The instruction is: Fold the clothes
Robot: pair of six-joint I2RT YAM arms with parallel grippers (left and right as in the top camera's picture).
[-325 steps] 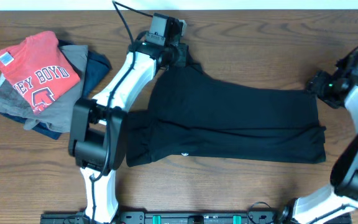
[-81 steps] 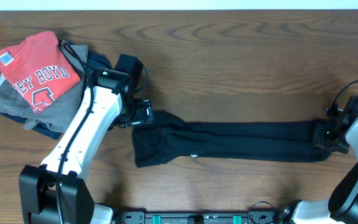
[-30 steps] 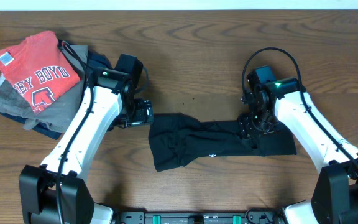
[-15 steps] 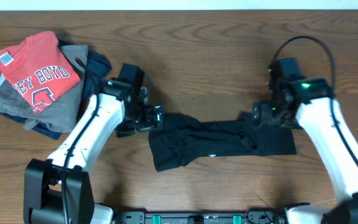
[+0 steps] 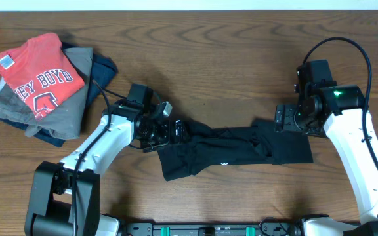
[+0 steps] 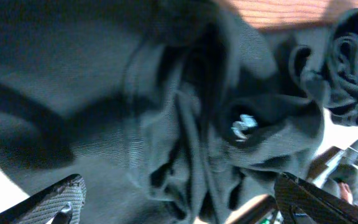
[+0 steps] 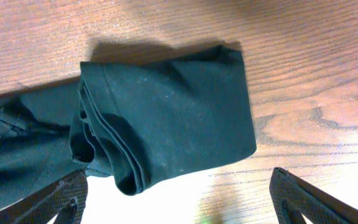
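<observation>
The clothes, a black T-shirt [image 5: 241,151], lie bunched in a short band across the table's middle. The right end [image 7: 166,112] is folded over in flat layers, and the left end [image 6: 104,93] is creased, with a small white tag [image 6: 244,124] showing. My left gripper [image 5: 176,131] hovers open over the left end, its fingers [image 6: 61,199] spread wide across the wrinkled fabric and holding nothing [image 6: 179,186]. My right gripper [image 5: 282,119] stands open by the upper right of the shirt, with the folded edge and bare wood between its fingers [image 7: 179,180].
A pile of garments sits at the far left: a red T-shirt with white lettering [image 5: 38,82] on top of grey [image 5: 64,118] and navy [image 5: 100,72] ones. The wooden table [image 5: 241,59] stretches behind the shirt. The right arm's black cable [image 5: 353,52] loops above it.
The right gripper has opened, let go of the folded-over right end and drawn back up and to the right. The left gripper has moved right onto the shirt's left end.
</observation>
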